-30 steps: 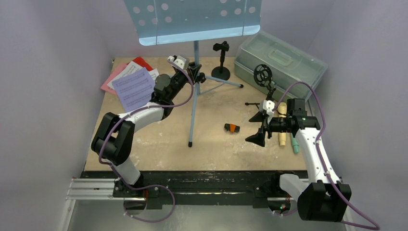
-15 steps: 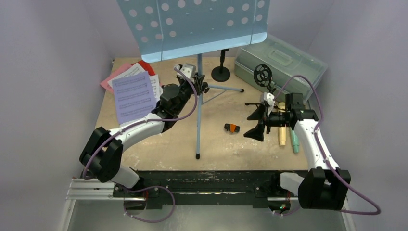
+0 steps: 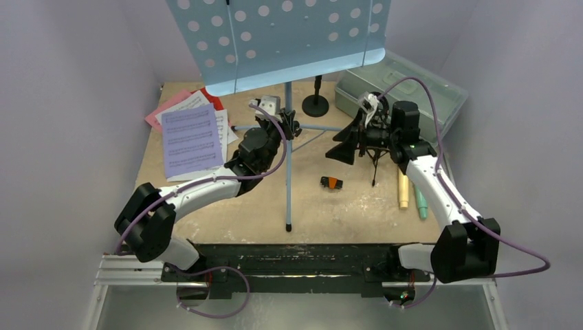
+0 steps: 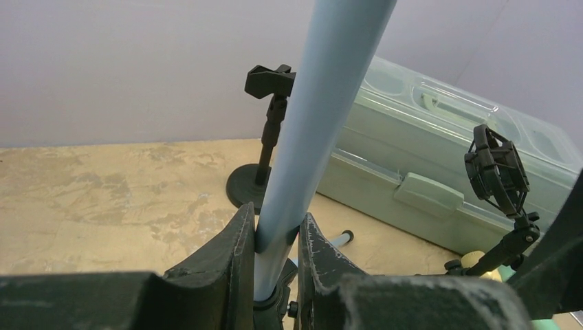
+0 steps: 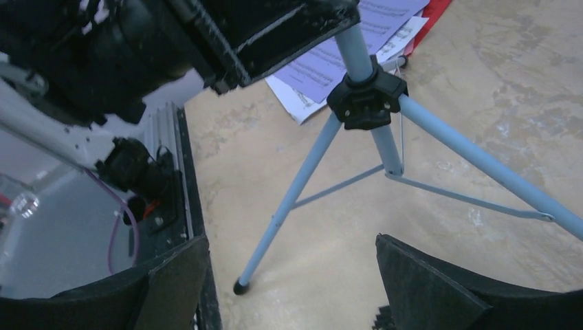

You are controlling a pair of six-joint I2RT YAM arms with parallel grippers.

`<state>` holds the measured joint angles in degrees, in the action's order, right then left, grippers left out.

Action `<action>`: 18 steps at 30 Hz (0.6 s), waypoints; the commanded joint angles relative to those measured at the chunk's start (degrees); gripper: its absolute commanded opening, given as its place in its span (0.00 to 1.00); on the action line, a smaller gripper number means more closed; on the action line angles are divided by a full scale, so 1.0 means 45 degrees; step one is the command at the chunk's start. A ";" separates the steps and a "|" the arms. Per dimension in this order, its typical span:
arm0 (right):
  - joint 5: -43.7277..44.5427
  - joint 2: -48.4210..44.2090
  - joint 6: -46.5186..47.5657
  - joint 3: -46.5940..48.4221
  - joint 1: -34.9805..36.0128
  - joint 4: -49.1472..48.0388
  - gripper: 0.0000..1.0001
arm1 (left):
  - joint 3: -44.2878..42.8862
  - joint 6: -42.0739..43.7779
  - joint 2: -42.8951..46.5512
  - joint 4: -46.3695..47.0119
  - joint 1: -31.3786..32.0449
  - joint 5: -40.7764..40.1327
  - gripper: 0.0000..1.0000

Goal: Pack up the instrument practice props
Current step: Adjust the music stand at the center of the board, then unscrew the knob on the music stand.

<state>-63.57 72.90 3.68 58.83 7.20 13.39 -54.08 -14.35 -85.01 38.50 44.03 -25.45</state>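
From above, the left claw (image 3: 287,128) is narrowed onto the pole (image 3: 286,97) of the sheet-music rack (image 3: 289,41), with the music pages (image 3: 191,137) out to its left. The right claw (image 3: 347,142) stands wide and holds nothing, with the microphones (image 3: 403,189) back beside its arm.

On the left wrist, the fingers (image 4: 234,254) pinch the pale-blue pole, and a mic holder (image 4: 269,130) stands beyond them.

On the right wrist, the spread fingers (image 5: 172,282) frame the tripod legs (image 5: 295,185) ahead.
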 commanded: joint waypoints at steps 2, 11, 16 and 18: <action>0.2729 0.0728 -0.7430 -0.0482 0.0884 -0.6275 0.94 | -0.0133 -0.2643 0.0069 0.0394 0.0504 -0.0910 0.00; 0.5176 0.2267 -1.0523 -0.1009 0.2249 -0.8469 0.92 | -0.0080 -0.3106 0.0298 0.0147 0.0859 -0.1252 0.00; 0.5955 0.3063 -1.0977 -0.1047 0.2843 -0.8997 0.89 | -0.0034 -0.3120 0.0336 0.0153 0.0909 -0.1351 0.00; 0.6180 0.3334 -1.0992 -0.0936 0.3021 -0.9027 0.86 | -0.0014 -0.3118 0.0337 0.0137 0.0904 -0.1373 0.00</action>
<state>-40.05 86.89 -42.78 53.98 19.22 -22.22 -54.08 -18.61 -85.03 38.33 46.54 -31.53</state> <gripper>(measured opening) 0.882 0.212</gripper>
